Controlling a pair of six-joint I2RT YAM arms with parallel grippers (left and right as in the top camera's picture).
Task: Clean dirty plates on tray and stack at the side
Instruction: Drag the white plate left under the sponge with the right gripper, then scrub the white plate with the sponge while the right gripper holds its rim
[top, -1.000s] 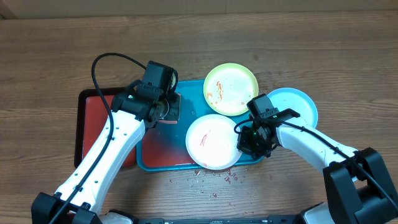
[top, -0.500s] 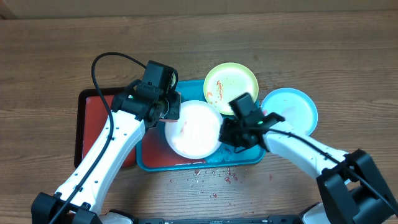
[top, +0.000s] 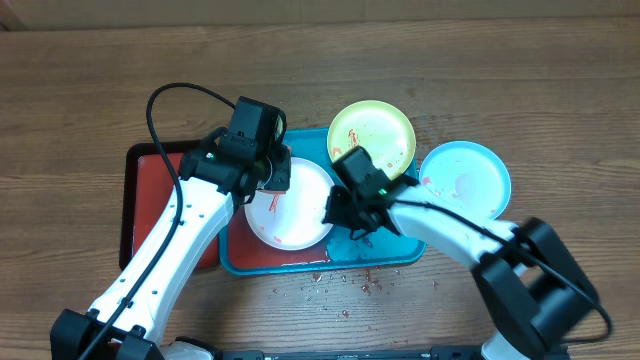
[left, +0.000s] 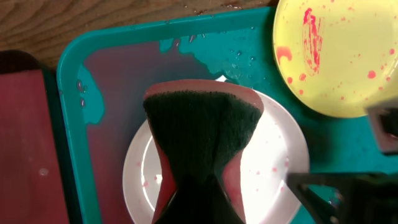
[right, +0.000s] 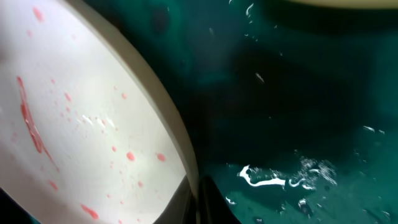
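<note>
From overhead, the turquoise tray (top: 236, 255) sits mid-counter (top: 500, 80) with the white plate (top: 295, 210) lying inside it toward the left. The yellow-green plate (top: 378, 135) overlaps the tray's upper right corner. The pale blue plate (top: 470, 180) rests on the counter just right of the tray, and a dark red tray (top: 150, 200) lies against the turquoise tray's left side. The left tool (top: 275, 175) hangs over the white plate's upper rim, and the right tool (top: 345, 212) is at its right edge. The left wrist view shows the left tool pinching a dark green sponge (left: 202, 130) with red edges, held over the red-speckled white plate. In the right wrist view, the white plate's rim runs down between the right tool's narrow fingers, with the wet tray floor beside it.
</note>
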